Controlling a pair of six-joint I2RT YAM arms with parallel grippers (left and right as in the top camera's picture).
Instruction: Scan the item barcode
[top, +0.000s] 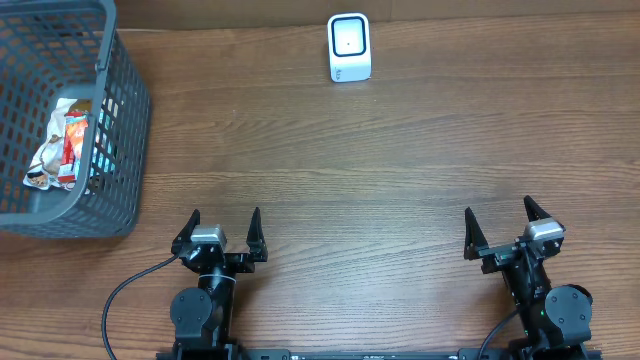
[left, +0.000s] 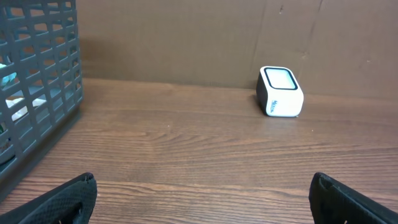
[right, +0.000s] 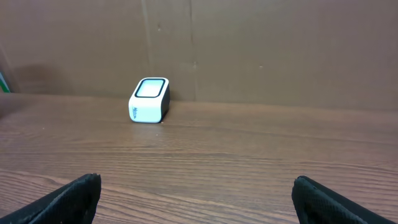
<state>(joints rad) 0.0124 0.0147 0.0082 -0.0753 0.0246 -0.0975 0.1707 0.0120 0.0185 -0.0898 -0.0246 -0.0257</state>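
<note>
Overhead, the worktop (top: 400, 170) is a brown wood-grain surface with long streaks running left to right and a dull sheen. A grey plastic basket (top: 125, 130) sits in the far left corner. Its walls are a lattice of small rectangular openings under a thick, smooth rim. Inside it lies a crinkled snack packet (top: 62, 150), white and glossy like foil, with red and orange print. Something teal shows just beside the packet, too hidden to name. The tall lattice wall stands between the packet and the rest of the worktop, and in the left wrist view the contents show only as pale scraps through the grid of the basket (left: 43, 74).

Near the middle of the far edge stands the scanner (top: 349, 47), a small white box with rounded corners and a dark-framed window on its face. From the left wrist the scanner (left: 281, 91) stands before a flat brown back panel with vertical seams, and the right wrist view shows the scanner (right: 150, 100) tilted slightly back.

Along the near edge, the left pincer (top: 224, 215) and the right pincer (top: 499, 208) are both spread wide with nothing held, their black pointed tips aimed toward the far edge. A stretch of worktop separates them from the scanner. The matte, textured fingers (left: 62, 202) fill the lower corners of the left wrist view. A black cable (top: 125, 295) curves from the left arm toward the near edge.
</note>
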